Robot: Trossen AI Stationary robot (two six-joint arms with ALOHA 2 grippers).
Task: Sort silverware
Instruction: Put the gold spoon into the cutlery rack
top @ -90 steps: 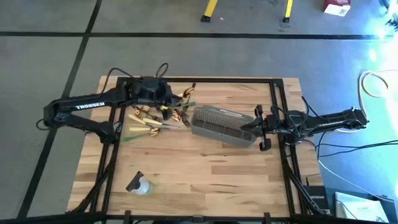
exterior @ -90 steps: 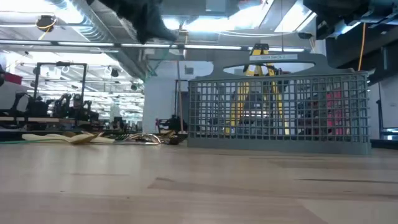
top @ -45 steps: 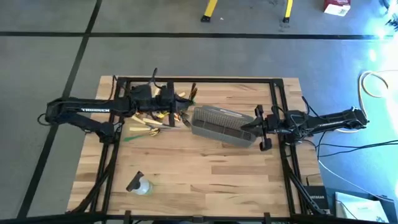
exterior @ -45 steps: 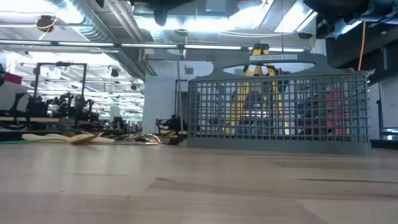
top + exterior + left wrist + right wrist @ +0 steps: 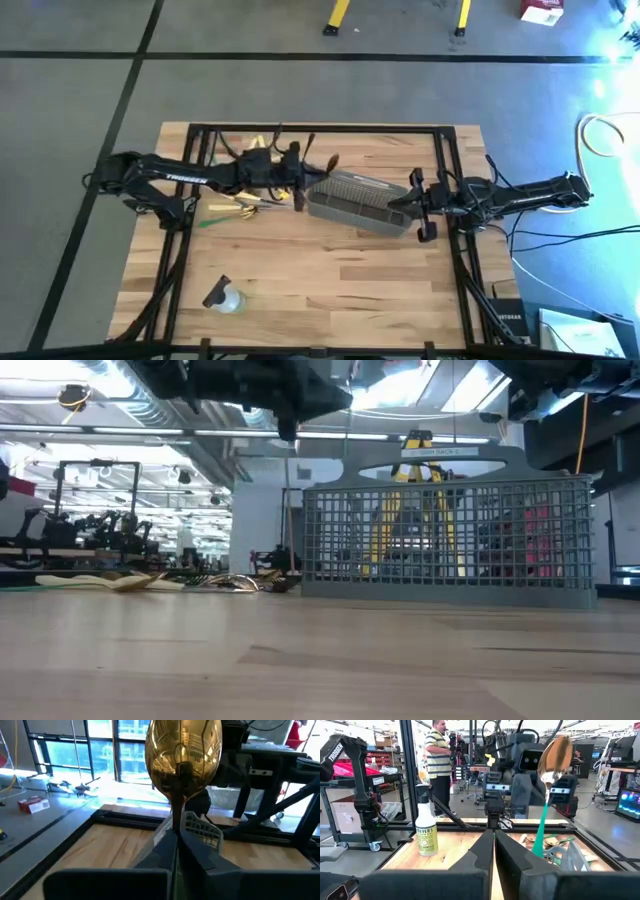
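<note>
My left gripper (image 5: 300,166) hangs high over the table, just left of the grey wire-mesh basket (image 5: 360,200), shut on a spoon with a gold bowl (image 5: 182,750) and a green handle (image 5: 540,832). The other silverware (image 5: 240,200), tan, black and green, lies in a loose pile on the wood left of the basket. My right gripper (image 5: 393,205) is shut with nothing in it. It hovers at the basket's right end, above the rim in the low view. My left gripper pinches the spoon between its two fingers just behind the bowl's neck (image 5: 176,817). The fingers come from the table's left and lie along the spoon. The bowl sticks out past the fingertips toward the basket. The spoon is lifted clear of the table.
A clear spray bottle (image 5: 225,297) stands near the table's front left. A black frame (image 5: 440,150) runs around the tabletop. The wood in front of the basket is bare (image 5: 330,270). A person (image 5: 439,760) stands in the room beyond the table.
My left gripper has risen from over the silverware pile and moved toward the table's right edge, up to the basket's left end. It has stayed shut on the spoon, which travels lifted clear. The right arm has kept still.
</note>
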